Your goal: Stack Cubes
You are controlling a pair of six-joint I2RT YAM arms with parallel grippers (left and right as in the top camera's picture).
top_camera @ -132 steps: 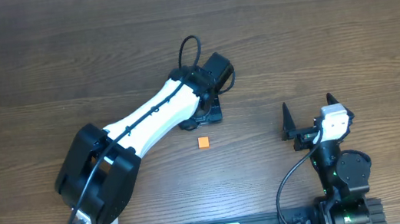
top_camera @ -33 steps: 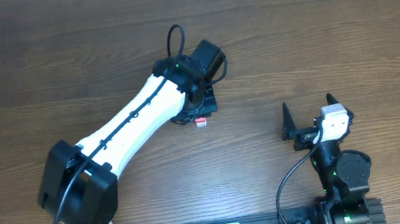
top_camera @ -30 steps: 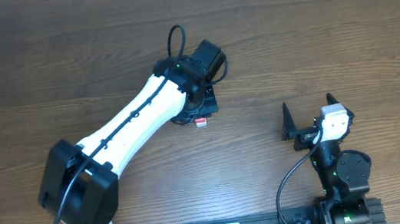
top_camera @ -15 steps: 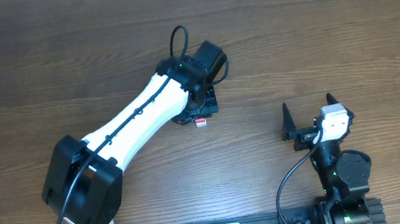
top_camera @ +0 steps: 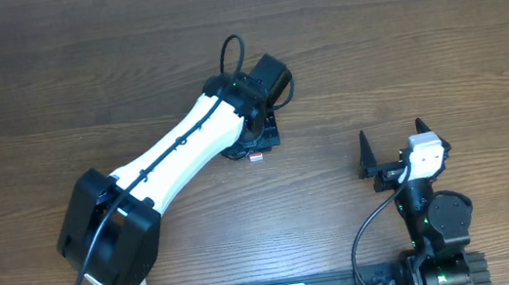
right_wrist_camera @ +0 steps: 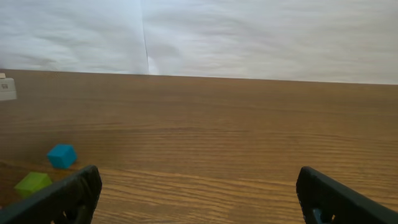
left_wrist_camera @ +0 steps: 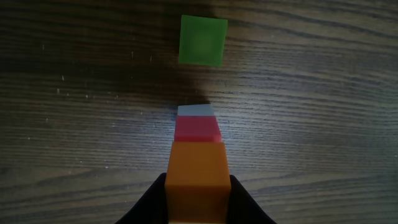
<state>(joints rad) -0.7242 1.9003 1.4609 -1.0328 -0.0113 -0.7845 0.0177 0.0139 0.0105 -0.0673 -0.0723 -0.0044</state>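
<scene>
Wooden table (top_camera: 436,20). Top view: I read the left gripper (top_camera: 255,145) over the red cube (top_camera: 255,156), at 9 o'clock from the right gripper (top_camera: 395,149), whose jaws are released. Left wrist view: the jaws grasp the orange cube (left_wrist_camera: 198,180), in line with the red cube; the green cube (left_wrist_camera: 203,40) lies apart. Right wrist view: the blue cube (right_wrist_camera: 61,155) sits near the green cube.

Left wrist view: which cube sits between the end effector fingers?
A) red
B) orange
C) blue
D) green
B: the orange cube is pinched between the fingers of the left end effector. The green cube lies apart on the table, and the red cube shows just beyond the orange one.
</scene>
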